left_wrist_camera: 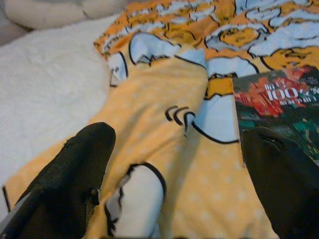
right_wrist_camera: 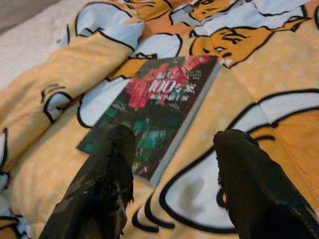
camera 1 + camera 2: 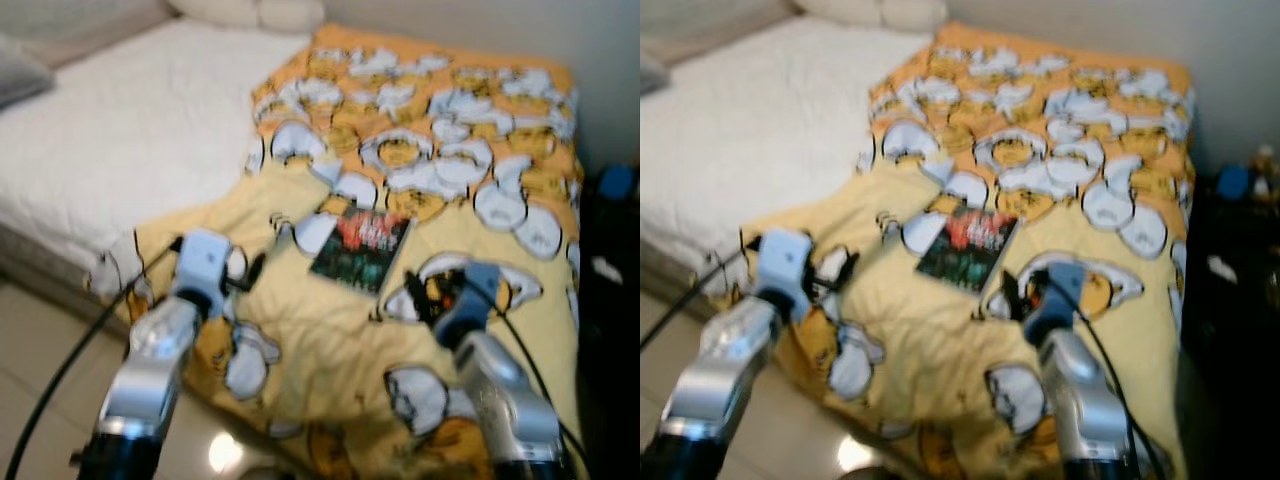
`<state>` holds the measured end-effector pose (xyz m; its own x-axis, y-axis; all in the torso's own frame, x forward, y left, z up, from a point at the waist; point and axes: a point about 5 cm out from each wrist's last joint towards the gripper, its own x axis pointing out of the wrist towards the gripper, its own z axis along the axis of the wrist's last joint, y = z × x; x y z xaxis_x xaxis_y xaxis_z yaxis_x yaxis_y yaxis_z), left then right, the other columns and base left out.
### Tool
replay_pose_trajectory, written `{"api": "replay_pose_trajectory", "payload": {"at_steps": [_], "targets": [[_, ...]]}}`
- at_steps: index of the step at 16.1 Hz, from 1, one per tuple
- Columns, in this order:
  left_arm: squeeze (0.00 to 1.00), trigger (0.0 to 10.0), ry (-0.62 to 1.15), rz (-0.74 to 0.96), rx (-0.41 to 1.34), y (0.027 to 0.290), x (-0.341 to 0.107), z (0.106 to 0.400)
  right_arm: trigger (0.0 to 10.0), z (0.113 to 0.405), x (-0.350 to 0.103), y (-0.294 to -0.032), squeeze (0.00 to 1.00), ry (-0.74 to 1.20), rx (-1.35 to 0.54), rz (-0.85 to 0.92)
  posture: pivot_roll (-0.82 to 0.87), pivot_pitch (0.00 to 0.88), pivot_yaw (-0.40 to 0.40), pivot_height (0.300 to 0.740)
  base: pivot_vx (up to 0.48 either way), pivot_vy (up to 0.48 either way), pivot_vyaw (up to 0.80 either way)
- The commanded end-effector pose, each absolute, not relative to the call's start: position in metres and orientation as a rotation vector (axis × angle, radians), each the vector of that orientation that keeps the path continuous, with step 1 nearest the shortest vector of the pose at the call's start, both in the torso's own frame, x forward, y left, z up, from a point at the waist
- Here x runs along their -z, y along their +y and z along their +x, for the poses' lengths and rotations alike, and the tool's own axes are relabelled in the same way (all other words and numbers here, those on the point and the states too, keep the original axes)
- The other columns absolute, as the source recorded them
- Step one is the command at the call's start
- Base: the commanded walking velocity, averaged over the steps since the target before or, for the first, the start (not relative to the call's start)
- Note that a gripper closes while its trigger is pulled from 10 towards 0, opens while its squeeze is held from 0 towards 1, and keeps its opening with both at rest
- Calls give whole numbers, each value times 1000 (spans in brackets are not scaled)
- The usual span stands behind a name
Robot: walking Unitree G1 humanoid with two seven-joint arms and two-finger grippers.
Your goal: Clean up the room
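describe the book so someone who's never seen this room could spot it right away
Find the bed, half bare white mattress and half covered by a yellow and orange cartoon blanket. The book lies flat on the blanket near its middle, just ahead of the right claw and apart from the left claw. Its dark cover with red and green artwork is the one dark rectangle on the pale fabric.

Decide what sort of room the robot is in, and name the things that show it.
Most likely a bedroom: a bed with a white mattress cover, pillows at its head, and a yellow cartoon blanket with a book on it.
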<state>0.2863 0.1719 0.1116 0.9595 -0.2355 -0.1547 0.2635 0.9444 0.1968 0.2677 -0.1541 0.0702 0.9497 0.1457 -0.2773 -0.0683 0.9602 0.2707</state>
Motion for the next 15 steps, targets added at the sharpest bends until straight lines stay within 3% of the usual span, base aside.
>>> {"api": "replay_pose_trajectory", "payload": {"at_steps": [1, 7, 15], "targets": [[467, 10000, 127, 208, 269, 166, -112, 286, 10000, 268, -71, -166, 0, 302, -69, 242, -34, 0, 16, 740, 0, 0, 0], [510, 10000, 126, 209, 267, 166, -112, 289, 10000, 269, -71, -168, 0, 305, -41, 236, -37, 0, 23, 740, 0, 0, 0], [506, 10000, 135, 198, 260, 166, -110, 289, 10000, 269, -69, -172, 0, 310, -13, 224, -35, 0, 18, 740, 264, 0, 0]]}}
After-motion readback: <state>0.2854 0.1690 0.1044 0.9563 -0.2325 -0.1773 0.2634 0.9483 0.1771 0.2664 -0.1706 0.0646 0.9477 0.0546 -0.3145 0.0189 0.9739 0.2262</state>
